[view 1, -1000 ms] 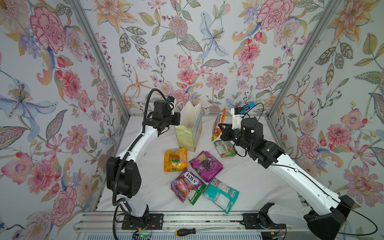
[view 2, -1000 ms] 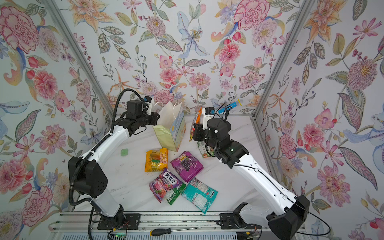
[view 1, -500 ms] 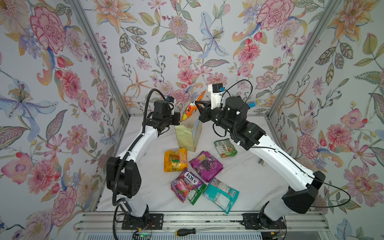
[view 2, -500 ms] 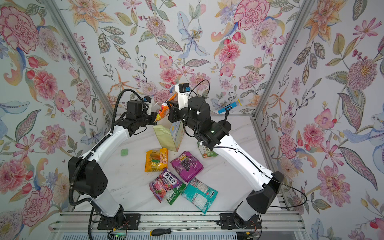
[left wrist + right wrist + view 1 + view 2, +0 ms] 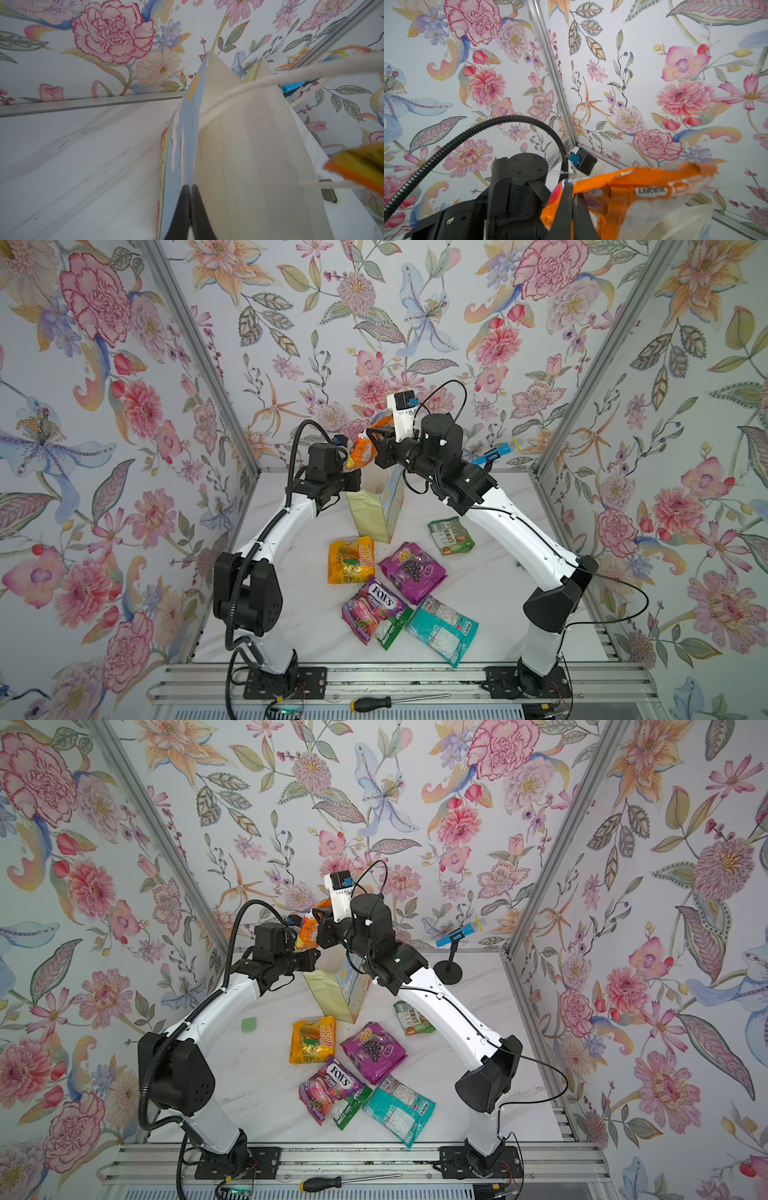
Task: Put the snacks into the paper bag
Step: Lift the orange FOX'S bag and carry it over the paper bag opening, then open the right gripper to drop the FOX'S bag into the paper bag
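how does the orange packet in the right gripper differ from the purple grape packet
The orange packet hangs pinched in the right gripper; the purple grape packet lies flat on the table. The orange packet looks crumpled, the purple grape packet smooth. Both are glossy snack packets.

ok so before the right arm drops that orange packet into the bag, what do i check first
1. Right gripper shut on the orange packet: ok.
2. Left gripper shut on the paper bag wall: ok.
3. Bag upright, mouth open: ok.
4. Packet lined up over the mouth: cannot tell. In both top views the arms hide the mouth.
5. White handle out of the way: not ok. A strand runs across the opening in the left wrist view.
6. Room inside the bag: cannot tell, its bottom is hidden.
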Controlling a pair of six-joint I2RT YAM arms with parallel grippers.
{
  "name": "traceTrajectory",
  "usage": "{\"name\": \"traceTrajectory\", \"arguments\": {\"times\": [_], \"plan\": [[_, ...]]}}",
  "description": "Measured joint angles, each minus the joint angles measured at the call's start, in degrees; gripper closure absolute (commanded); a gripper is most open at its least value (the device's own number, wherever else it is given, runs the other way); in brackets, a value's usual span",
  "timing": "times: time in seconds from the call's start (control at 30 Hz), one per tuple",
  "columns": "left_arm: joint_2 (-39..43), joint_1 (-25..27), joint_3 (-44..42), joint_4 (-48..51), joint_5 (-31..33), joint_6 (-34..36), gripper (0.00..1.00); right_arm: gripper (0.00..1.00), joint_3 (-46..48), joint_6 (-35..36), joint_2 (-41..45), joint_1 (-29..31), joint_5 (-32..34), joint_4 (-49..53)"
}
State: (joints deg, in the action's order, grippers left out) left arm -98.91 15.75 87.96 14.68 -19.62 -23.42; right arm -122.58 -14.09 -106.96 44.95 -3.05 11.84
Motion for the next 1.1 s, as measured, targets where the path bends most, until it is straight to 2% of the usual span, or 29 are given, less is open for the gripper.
{"name": "traceTrajectory", "arguments": {"times": [0.47, 0.63, 0.8, 1.1], "plan": [[0.02, 0.0, -0.09, -0.57, -2.51, -1.18, 1.0, 1.0, 1.97, 0.92, -1.73, -7.89, -7.17, 0.63], [0.02, 0.0, -0.09, -0.9, -2.95, -1.55, 1.0, 1.0, 0.61, 3.89, -5.25, -7.74, -8.63, 3.87], [0.02, 0.0, -0.09, -0.9, -3.15, -1.73, 1.0, 1.0, 0.24, 5.88, -7.45, -6.75, -7.85, 8.11], [0.02, 0.0, -0.09, -0.92, -2.91, -2.19, 1.0, 1.0, 4.33, 10.08, -6.19, -4.35, -0.79, 10.71]]}}
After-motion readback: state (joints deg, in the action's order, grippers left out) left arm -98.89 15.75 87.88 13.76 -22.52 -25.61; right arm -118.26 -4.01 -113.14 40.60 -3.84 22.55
